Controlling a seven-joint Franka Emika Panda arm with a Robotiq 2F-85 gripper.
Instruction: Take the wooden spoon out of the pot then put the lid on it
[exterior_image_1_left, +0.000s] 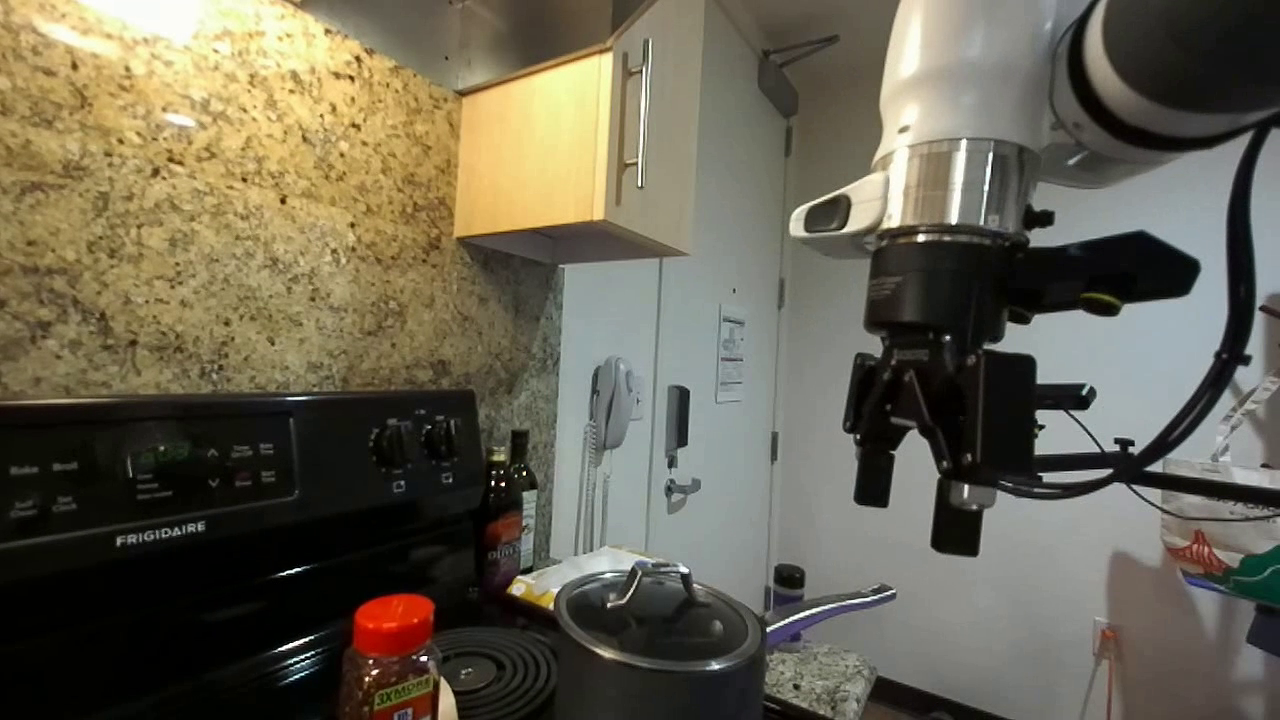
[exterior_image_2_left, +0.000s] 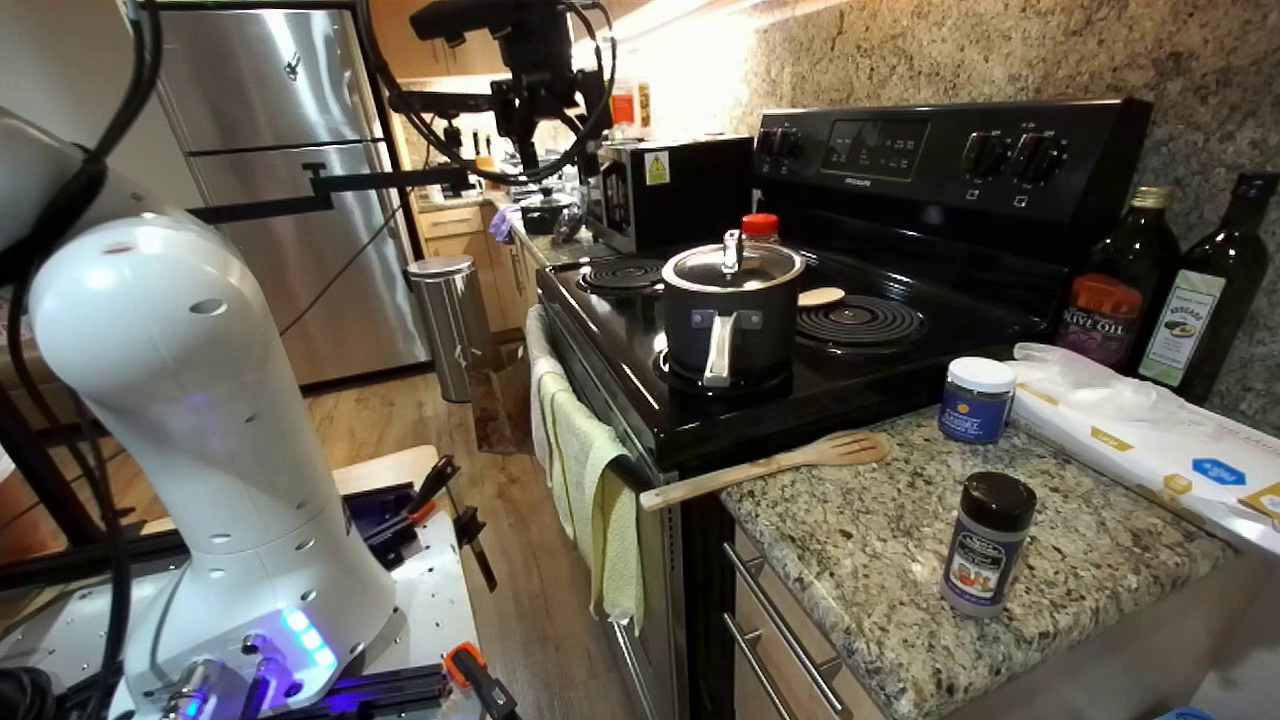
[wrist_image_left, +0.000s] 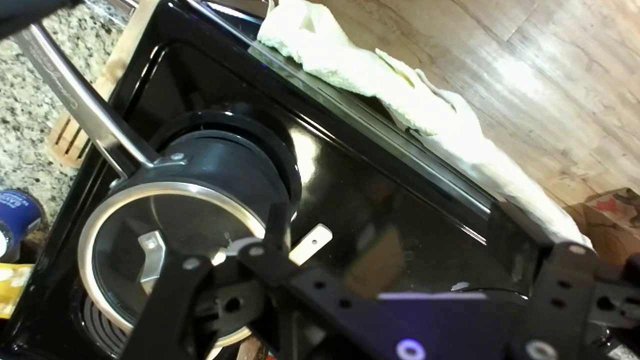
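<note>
The dark grey-black pot (exterior_image_1_left: 655, 690) stands on a front burner, its silvery handle toward the counter; it also shows in an exterior view (exterior_image_2_left: 735, 325) and the wrist view (wrist_image_left: 220, 160). The lid (exterior_image_1_left: 690, 620), dark glass with a metal rim and arched handle, sits level on the pot. The wooden spoon lies on the stovetop outside the pot: its bowl (exterior_image_2_left: 822, 297) shows beside the back burner, its handle end (wrist_image_left: 315, 241) beyond the pot, its middle hidden. My gripper (exterior_image_1_left: 915, 500) is open and empty, above and to one side of the pot.
A red-capped jar (exterior_image_1_left: 390, 665) stands behind the pot. A slotted wooden spatula (exterior_image_2_left: 780, 465) lies across the counter edge. A blue jar (exterior_image_2_left: 976, 402), a spice bottle (exterior_image_2_left: 988, 548), oil bottles (exterior_image_2_left: 1130, 270) and a bag box (exterior_image_2_left: 1130, 440) are on the counter. Towels (exterior_image_2_left: 590, 460) hang in front.
</note>
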